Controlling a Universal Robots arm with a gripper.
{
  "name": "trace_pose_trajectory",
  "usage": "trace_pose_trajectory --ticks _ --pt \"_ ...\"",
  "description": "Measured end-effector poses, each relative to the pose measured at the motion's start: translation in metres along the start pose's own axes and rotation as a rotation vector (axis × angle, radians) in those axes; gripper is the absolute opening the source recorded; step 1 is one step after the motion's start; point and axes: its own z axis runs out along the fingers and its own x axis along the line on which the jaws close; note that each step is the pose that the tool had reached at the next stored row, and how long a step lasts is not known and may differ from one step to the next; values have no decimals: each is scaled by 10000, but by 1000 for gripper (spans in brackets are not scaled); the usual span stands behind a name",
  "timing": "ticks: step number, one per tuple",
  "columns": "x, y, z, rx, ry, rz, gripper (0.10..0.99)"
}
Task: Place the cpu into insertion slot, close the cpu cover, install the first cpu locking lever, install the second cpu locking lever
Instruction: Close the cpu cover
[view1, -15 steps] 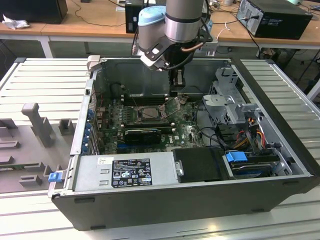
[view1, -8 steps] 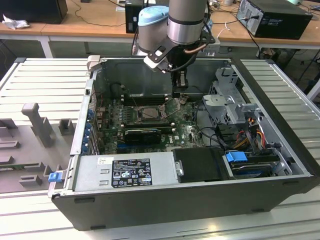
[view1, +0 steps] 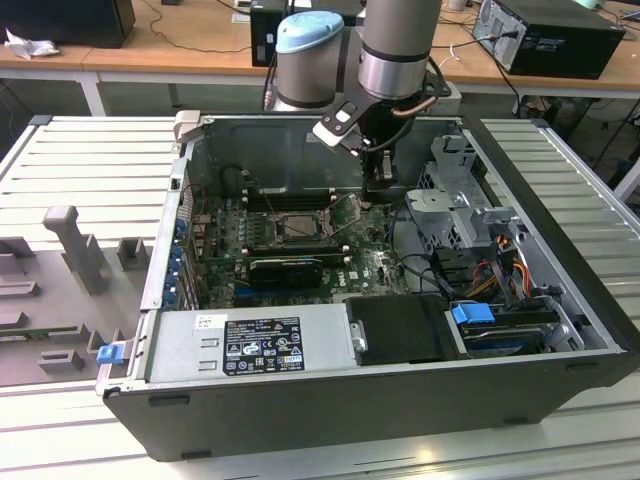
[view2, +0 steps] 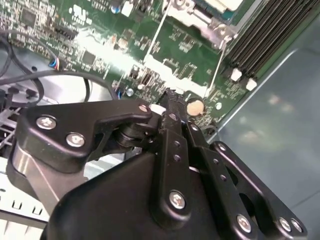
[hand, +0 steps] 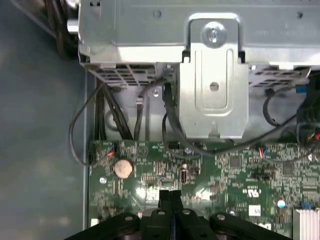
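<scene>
The claw (hand: 170, 195), fingers pressed together on nothing, hovers over the green board (view1: 375, 262) inside the open case (view1: 350, 412), near the slot (view1: 290, 228), on the exterior view's right of it. A printed label (view1: 262, 345) marks the power supply (view1: 195, 350).

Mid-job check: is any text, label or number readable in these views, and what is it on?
Black label on the power supply: carries print, too small to read.
White sticker beside it: too small to read.
White markings on the board, in both wrist views: blurred, unreadable.
So no text can be quoted.
</scene>
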Motion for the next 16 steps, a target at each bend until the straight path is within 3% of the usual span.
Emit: trace_pose_trajectory --ticks 3,8,12,16 --pt "-2 35 40 4 -2 -24 106" --pt "-4 31 119 22 2 -77 106" --pt "-4 -93 123 49 0 -80 106" --pt "-4 -113 123 49 1 -82 106"
